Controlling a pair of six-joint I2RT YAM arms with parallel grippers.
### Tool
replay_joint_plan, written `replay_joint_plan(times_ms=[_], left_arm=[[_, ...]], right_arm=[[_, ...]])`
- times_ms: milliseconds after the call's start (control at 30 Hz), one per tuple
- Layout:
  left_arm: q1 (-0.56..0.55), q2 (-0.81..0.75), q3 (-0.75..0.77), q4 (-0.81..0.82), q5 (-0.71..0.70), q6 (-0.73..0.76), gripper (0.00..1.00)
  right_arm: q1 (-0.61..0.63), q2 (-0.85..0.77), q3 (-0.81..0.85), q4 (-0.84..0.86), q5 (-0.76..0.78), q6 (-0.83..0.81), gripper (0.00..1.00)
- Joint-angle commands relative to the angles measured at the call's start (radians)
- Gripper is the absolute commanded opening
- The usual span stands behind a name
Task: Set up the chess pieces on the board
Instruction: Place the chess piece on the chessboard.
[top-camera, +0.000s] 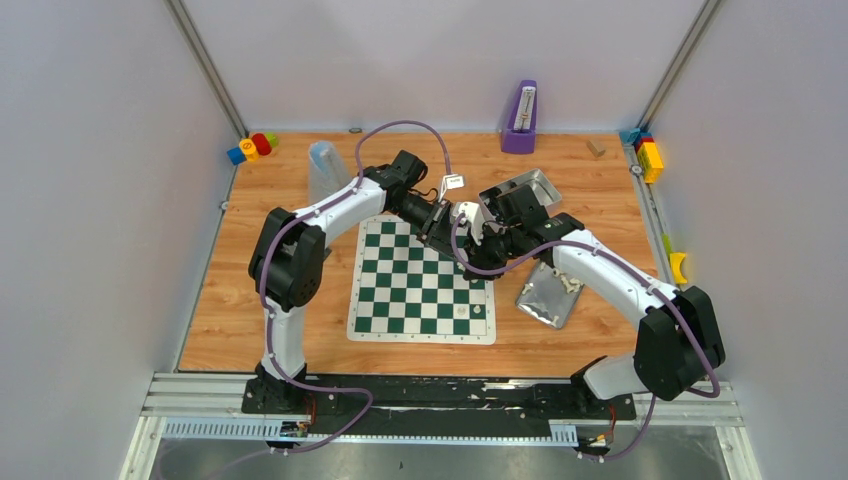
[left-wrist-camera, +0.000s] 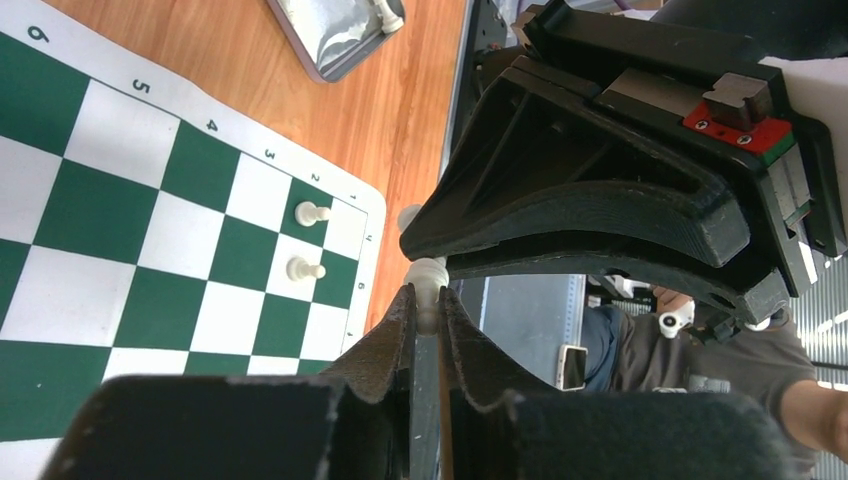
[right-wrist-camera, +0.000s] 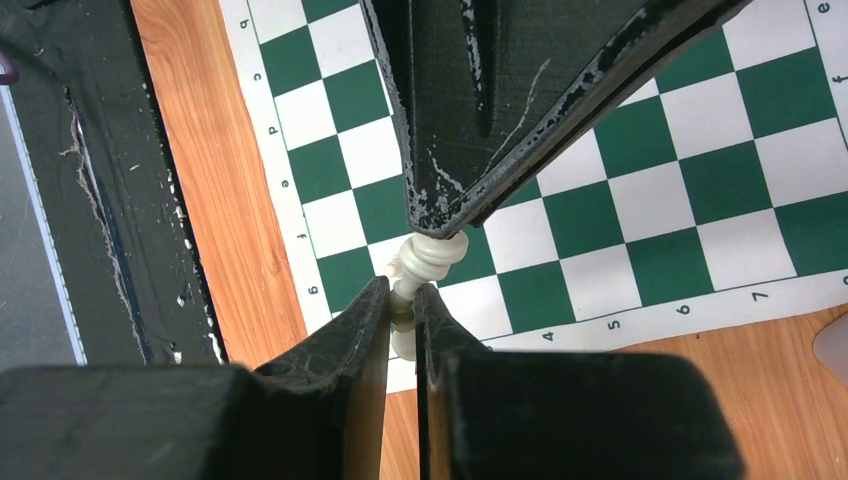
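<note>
Early in the job. Only two pieces (left-wrist-camera: 312, 213) stand on the board (top-camera: 400, 300), at its near right corner. Above the middle of the board's right side, left gripper (left-wrist-camera: 427, 298) and right gripper (right-wrist-camera: 403, 295) both pinch one chess piece (right-wrist-camera: 432, 255). Nearly the whole set left to place, some in the tray (top-camera: 535, 300) right of the board.

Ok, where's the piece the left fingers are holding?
Mid-air at the top view's centre, roughly over the middle of the board's right side: the piece is pinched by both the left fingers and the right fingers, tip to tip.
</note>
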Motion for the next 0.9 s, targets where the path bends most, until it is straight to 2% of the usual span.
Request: replay_joint_plan(times_ms=[0, 133, 400, 667, 867], left_arm=[[-0.009, 0.004, 0.039, -0.022, -0.005, 0.03, 0.1], [-0.009, -0.017, 0.041, -0.076, -0.122, 0.111, 0.04], [-0.021, -0.122, -0.062, -0.083, -0.43, 0.286, 0.02], [-0.158, -0.128, -0.155, -0.004, -0.664, 0.348, 0.03], [-0.247, -0.116, -0.173, 0.045, -0.789, 0.349, 0.07]], right_arm=[[0.005, -0.018, 0.013, 0.022, 0.005, -0.001, 0.0], [-0.003, -0.055, -0.032, 0.019, 0.058, -0.018, 0.0], [-0.108, -0.173, -0.146, 0.025, 0.046, 0.004, 0.0], [-0.291, -0.269, -0.176, 0.04, -0.012, 0.031, 0.0], [-0.346, -0.296, -0.176, 0.046, -0.015, 0.04, 0.0]])
